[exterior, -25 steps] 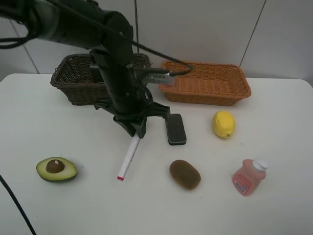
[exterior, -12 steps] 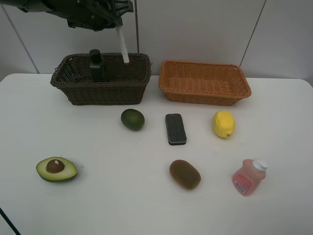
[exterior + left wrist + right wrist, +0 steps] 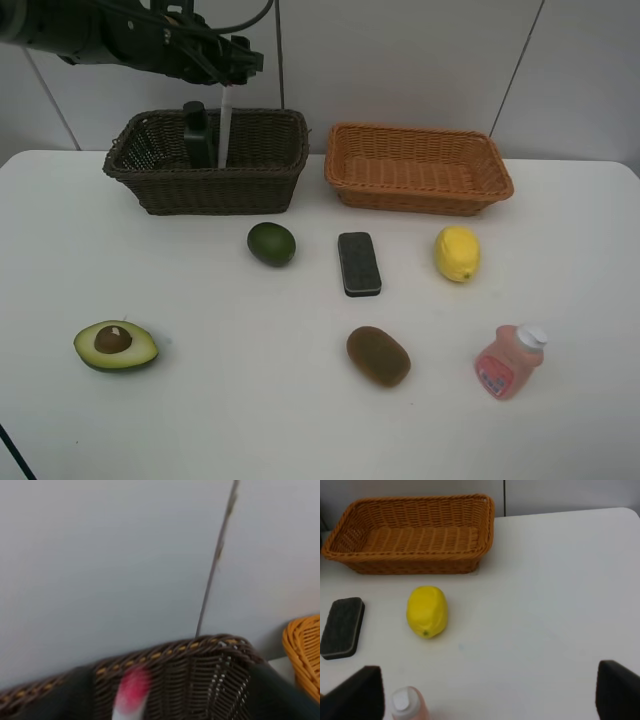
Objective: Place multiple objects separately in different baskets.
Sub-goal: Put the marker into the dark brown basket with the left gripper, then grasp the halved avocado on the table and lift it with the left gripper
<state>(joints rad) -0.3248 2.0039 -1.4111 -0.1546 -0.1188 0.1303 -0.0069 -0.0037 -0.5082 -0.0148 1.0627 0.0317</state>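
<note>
White tabletop point(image 3: 200, 420). Left end effector point(image 3: 229, 74) open over dark basket point(image 3: 150, 185) at far edge, marker point(image 3: 224, 128) near-upright inside beside pump bottle point(image 3: 197, 135): likely the non-food bin. Right end effector point(image 3: 490, 690) open, empty.

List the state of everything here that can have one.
Dark brown wicker basket: holds dark green pump bottle and upright white pink-tipped marker.
Orange-tan wicker basket: empty.
Halved green avocado: cut face up.
Pink white-capped bottle: capped.
Black rectangular eraser: lying flat.
Left end effector: open.
Right end effector: open.

Dark basket point(image 3: 220, 190) and orange basket point(image 3: 420, 198) are rough wicker; table point(image 3: 230, 420) smooth, matt.
</note>
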